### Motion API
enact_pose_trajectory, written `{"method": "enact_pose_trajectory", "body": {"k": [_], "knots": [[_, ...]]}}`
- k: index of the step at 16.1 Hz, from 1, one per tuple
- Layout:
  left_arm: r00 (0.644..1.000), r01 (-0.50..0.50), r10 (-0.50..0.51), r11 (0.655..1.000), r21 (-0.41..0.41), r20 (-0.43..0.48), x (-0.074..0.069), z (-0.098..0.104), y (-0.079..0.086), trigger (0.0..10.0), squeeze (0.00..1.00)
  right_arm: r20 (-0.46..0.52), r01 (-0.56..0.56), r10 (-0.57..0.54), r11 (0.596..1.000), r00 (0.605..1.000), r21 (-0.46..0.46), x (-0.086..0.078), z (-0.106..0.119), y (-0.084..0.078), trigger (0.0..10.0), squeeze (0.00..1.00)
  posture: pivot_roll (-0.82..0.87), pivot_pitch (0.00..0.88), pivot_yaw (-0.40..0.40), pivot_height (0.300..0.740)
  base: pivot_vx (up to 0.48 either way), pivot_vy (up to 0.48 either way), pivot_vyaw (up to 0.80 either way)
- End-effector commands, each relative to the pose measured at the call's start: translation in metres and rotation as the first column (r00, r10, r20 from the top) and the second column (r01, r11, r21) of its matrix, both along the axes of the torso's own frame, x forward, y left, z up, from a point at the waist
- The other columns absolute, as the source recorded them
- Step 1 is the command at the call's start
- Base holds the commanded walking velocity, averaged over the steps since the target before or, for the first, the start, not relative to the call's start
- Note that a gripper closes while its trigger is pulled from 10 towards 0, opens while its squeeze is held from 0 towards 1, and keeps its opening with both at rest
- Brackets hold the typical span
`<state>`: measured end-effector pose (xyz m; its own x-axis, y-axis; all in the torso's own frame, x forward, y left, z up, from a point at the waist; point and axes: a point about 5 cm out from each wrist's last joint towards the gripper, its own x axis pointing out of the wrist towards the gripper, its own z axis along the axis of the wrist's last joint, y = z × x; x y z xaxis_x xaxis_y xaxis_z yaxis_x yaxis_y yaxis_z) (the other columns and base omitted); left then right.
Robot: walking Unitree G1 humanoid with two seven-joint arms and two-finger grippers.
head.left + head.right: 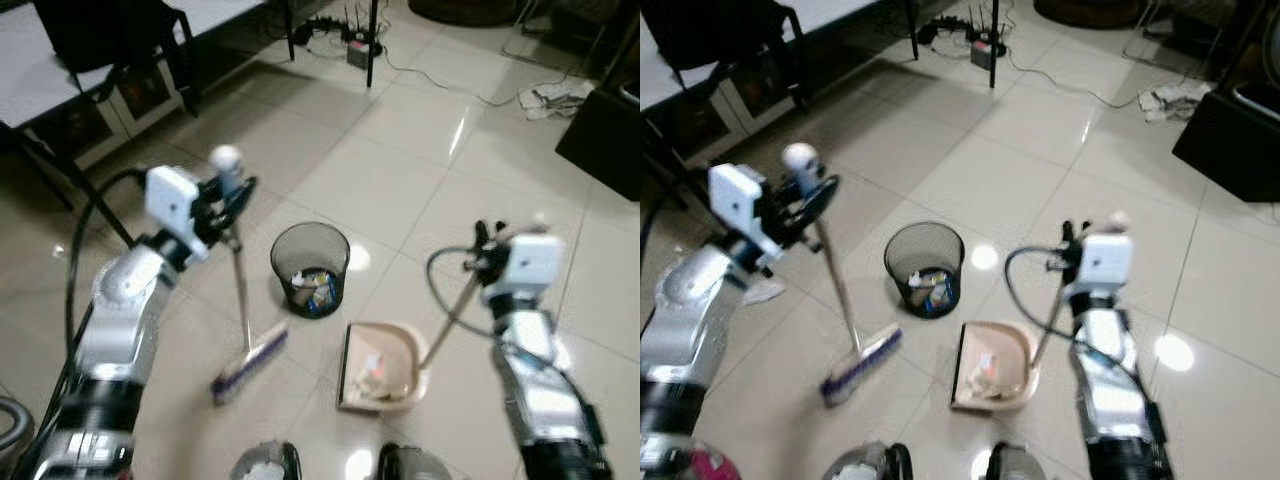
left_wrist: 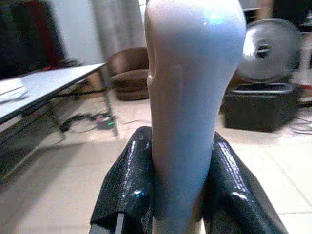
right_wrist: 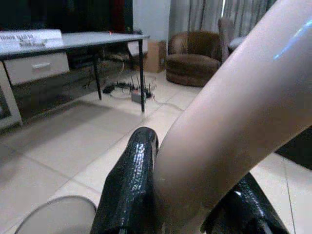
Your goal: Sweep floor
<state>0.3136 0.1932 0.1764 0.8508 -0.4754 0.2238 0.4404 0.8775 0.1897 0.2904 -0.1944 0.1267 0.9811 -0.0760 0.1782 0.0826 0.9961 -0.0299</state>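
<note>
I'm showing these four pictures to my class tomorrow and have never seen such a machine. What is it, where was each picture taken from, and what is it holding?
It is a walking humanoid robot with two silver arms, each ending in a gripper of two black fingers. The two wide pictures come from a stereo camera on its head, looking down at a tiled floor. The two close pictures come from cameras on its wrists.

The left gripper is closed around the pale handle of a broom, whose brush head rests on the floor. The right gripper is closed around the long handle of a beige dustpan, which sits on the floor with some litter in it. Between them, a little further off, stands a black mesh wastebasket with scraps inside.

Behind are a table, cables and a brown armchair.
</note>
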Motion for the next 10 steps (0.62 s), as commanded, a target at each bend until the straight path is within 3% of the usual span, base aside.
{"method": "enact_pose_trajectory", "body": {"k": [1, 2, 3, 7, 10], "knots": [[0.991, -0.134, 0.134, 0.991, -0.014, -0.01, -0.002, 0.001, 0.011, 10.0, 0.0, 0.088, -0.027, 0.022, 0.998, 0.996, 0.058, 0.0, 0.036, -0.002, 10.0, 0.0, -0.03, 0.044, 0.073, 0.74, 0.0, 0.0, 0.0], [0.987, -0.162, 0.162, 0.987, -0.018, -0.025, -0.002, -0.001, 0.013, 10.0, 0.0, 0.097, -0.031, 0.024, 0.997, 0.995, 0.069, 0.0, 0.042, -0.002, 10.0, 0.0, -0.03, 0.042, 0.072, 0.74, 0.0, 0.0, 0.0], [0.977, -0.208, 0.207, 0.978, -0.024, -0.056, -0.004, -0.008, 0.014, 10.0, 0.0, 0.122, -0.039, 0.027, 0.994, 0.992, 0.1, 0.002, 0.061, -0.003, 10.0, 0.0, -0.04, 0.042, 0.072, 0.74, 0.0, 0.0, 0.0], [0.963, -0.253, 0.245, 0.965, -0.063, -0.109, -0.019, -0.026, -0.004, 10.0, 0.0, 0.227, -0.069, 0.023, 0.978, 0.974, 0.198, 0.018, 0.133, 0.0, 10.0, 0.0, -0.04, 0.035, 0.066, 0.74, 0.0, 0.0, 0.0], [0.961, -0.254, 0.241, 0.963, -0.092, -0.136, -0.028, -0.035, -0.018, 10.0, 0.0, 0.259, -0.111, 0.055, 0.973, 0.964, 0.204, 0.027, 0.157, 0.007, 10.0, 0.0, -0.04, 0.031, 0.059, 0.74, 0.0, 0.0, 0.0]]}}
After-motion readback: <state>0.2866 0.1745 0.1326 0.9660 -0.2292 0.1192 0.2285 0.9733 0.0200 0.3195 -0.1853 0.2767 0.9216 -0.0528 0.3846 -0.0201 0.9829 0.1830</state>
